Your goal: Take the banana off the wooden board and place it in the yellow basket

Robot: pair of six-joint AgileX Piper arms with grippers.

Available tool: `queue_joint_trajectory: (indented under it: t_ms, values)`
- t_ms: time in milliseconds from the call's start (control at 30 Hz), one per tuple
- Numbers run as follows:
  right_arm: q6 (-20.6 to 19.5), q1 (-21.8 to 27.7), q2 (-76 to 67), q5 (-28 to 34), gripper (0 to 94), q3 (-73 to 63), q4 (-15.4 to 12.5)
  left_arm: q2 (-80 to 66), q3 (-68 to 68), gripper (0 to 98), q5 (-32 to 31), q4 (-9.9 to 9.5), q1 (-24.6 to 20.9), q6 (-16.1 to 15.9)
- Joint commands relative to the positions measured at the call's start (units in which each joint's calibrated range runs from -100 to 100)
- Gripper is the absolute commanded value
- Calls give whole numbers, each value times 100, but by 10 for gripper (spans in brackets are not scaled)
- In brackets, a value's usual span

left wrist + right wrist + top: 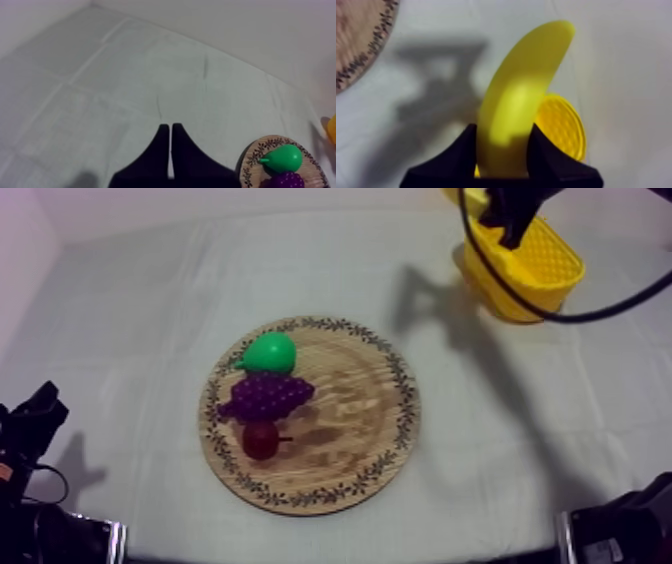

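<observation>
The right gripper (502,129) is clamped on the banana (521,90). Its two black fingers (467,145) press the fruit's lower part from either side, and the rest of the banana curves away from them to a blunt tip. Just behind the banana lies the dimpled yellow surface of the yellow basket (563,125); whether the fruit touches it cannot be told. The grey-white cloth (631,75) spreads around them and carries the arm's shadow. The patterned rim of the wooden board (358,42) lies well apart from the gripper.

In the top view the right arm comes in at the upper right, with its gripper over the far end of the basket, which stands near the table's far right corner, apart from the board.

On the board's left part three fruits lie in a row, touching or nearly so. The pear (268,353) is farthest from the camera, the bunch of grapes (265,396) is in the middle, and the small red fruit (262,438) is nearest. The board's right part is bare wood.

The left gripper (170,127) has its fingers together in a narrow wedge with nothing between them. It hangs over bare cloth, low at the table's left side, with the board, pear and grapes off to one side of it.
</observation>
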Motion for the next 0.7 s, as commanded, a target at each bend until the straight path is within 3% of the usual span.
queue_joint_trajectory:
  t_ms: [0,367,667]
  values:
    - [29,388,55,-62,275,-39,2,-5,-1,1,-1,3,2,-1]
    - [92,1062,779,-308,280,-505,17,-5,-1,1,-1,3,2,0]
    - [47,1193,1633,-615,287,-924,90,-5,-1,1,-1,3,2,0]
